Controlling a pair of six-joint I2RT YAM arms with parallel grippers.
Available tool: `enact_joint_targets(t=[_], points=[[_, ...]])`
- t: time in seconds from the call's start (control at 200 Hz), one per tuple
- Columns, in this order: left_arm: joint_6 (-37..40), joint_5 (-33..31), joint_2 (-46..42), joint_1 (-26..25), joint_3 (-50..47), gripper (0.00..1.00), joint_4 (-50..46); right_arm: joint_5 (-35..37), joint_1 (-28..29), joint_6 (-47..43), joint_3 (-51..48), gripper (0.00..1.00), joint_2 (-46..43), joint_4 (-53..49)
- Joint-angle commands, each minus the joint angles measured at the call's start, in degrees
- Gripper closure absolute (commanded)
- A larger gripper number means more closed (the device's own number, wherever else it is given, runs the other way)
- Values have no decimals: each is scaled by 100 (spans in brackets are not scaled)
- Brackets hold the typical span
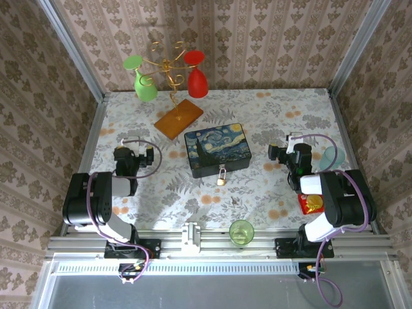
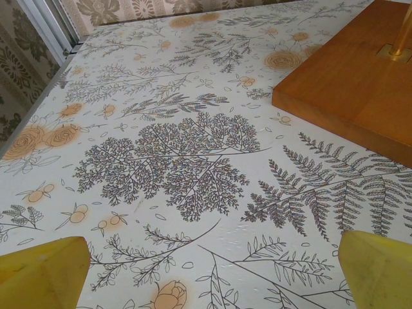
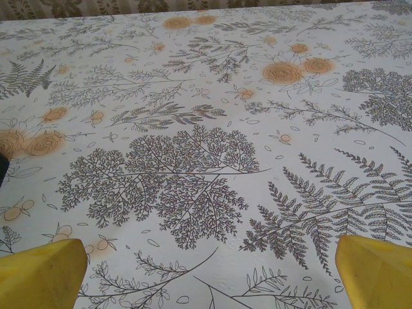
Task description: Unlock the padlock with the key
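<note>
My left end effector (image 2: 212, 277) and right end effector (image 3: 209, 277) both stand wide over bare counter (image 1: 270, 122), their yellow fingertips (image 2: 42, 273) cut off by the frame. The padlock (image 1: 221, 175) sits mid-counter, against the painted box's (image 1: 215, 149) near side, too small to show detail.

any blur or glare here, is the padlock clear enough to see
Top external: even light, soft shadows, no glare; the padlock is tiny but discernible by the painted box. Left wrist: tablecloth crisp, yellow fingertips soft-edged. Right wrist: the same, near fingertips blurred.
</note>
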Motion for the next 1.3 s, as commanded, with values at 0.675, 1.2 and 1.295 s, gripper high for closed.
enact_joint_targets(t=[0.675,1.2,1.295], points=[[-1185,-589,-2489,121,175,0,-1844,-362,55,144,822,0,-2140,-2704],[-4308,1824,-3567,-727,-151,0,-2291,-349,1743,1475,796,1,-3992,-5924],[-4070,826,-3785,-1907,129,0,-3568,-369,2158,1656,713,5,-3903,-6270]])
